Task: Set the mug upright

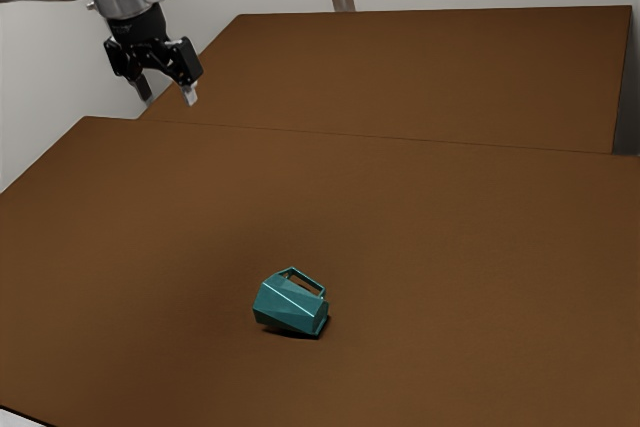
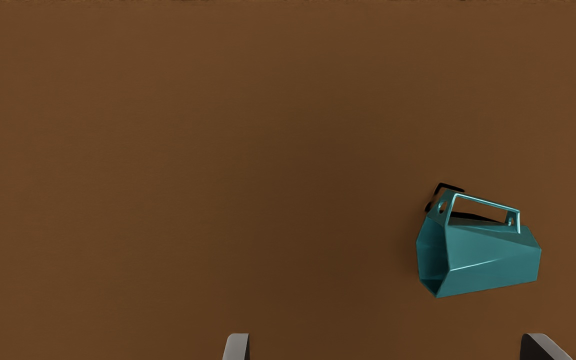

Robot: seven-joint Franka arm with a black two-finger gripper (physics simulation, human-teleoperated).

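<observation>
Reaching the mug (image 1: pixel 290 305) seems the step in hand: it lies sideways on the brown table (image 1: pixel 450 247), at five o'clock from the raised gripper (image 1: pixel 169 99) in the exterior view. Jaws spread, empty; next, descend, grip and turn its mouth twelve-o'clock up.

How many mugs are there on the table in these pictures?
1. The teal mug lies on its side on the brown table, away from the open gripper, with its handle attached along its body.
</observation>
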